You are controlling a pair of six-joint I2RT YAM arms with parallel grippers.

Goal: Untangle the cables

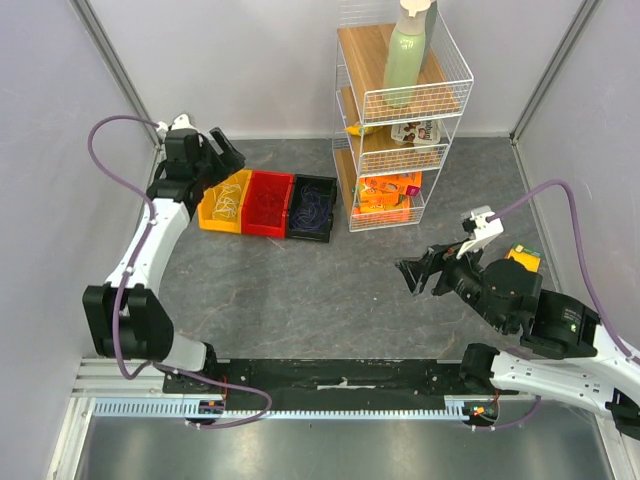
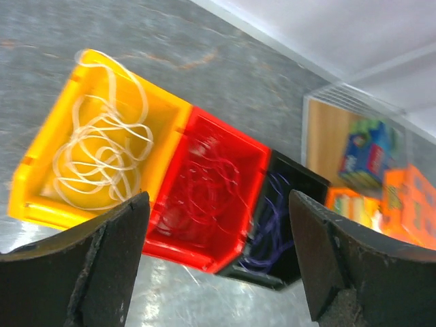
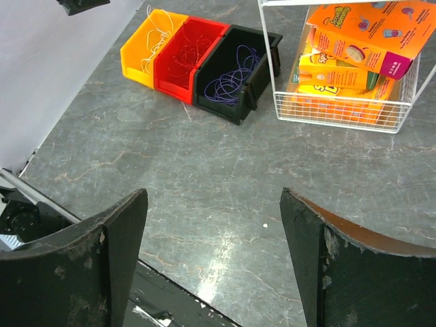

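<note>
Beside the one wire rack (image 1: 362, 50) stand three bins: yellow bin (image 1: 215, 225), red bin (image 1: 265, 230), black bin (image 1: 308, 235). They hold three clumps: white cables (image 2: 102, 146), red cables (image 2: 208, 187), purple cables (image 3: 228, 78). Two bottles top the rack.

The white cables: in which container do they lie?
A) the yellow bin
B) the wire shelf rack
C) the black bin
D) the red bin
A: the white cables lie looped inside the yellow bin, while the red bin holds only red cables and the black bin holds purple cables.
</note>
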